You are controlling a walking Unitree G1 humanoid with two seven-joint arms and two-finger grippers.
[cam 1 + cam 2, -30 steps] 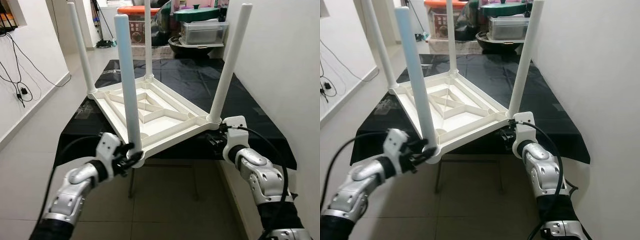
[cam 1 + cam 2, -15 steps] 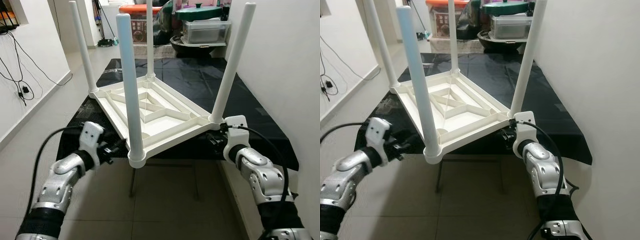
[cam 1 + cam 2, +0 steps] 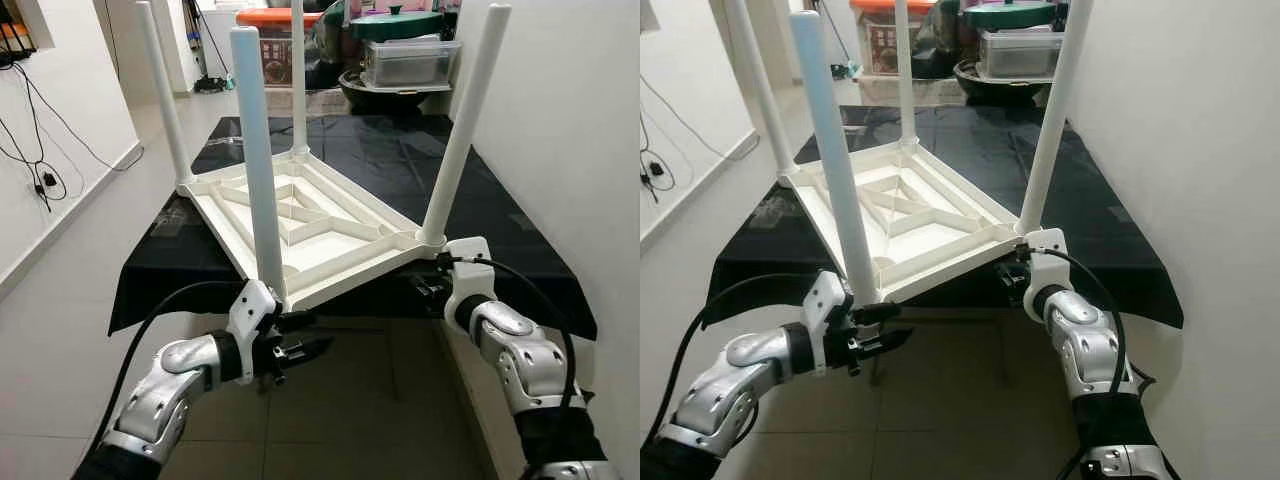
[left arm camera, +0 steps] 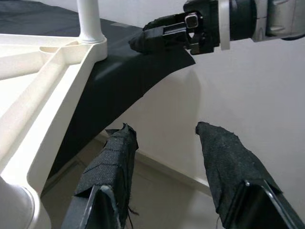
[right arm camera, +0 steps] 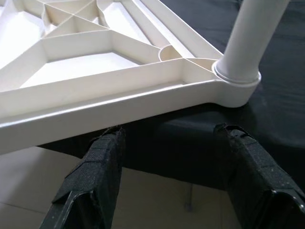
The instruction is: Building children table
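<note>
Upturned white table (image 3: 300, 215) on black cloth (image 3: 400, 160); left claw (image 3: 300, 350), right claw (image 5: 171, 176) both agape, empty

You had a cream-white children's table (image 3: 300, 225) with four matching white legs (image 3: 255, 165), lying on a glossy black cloth (image 3: 400, 160). Both silver arms ended in black fabric-covered fingers (image 4: 109, 162), seen on the left gripper (image 3: 300, 350) and right gripper (image 5: 167, 181). The floor tiles (image 3: 60, 300) were pale beige, and an orange lid (image 3: 270, 18) and a dark green lid (image 3: 395, 25) sat behind.
</note>
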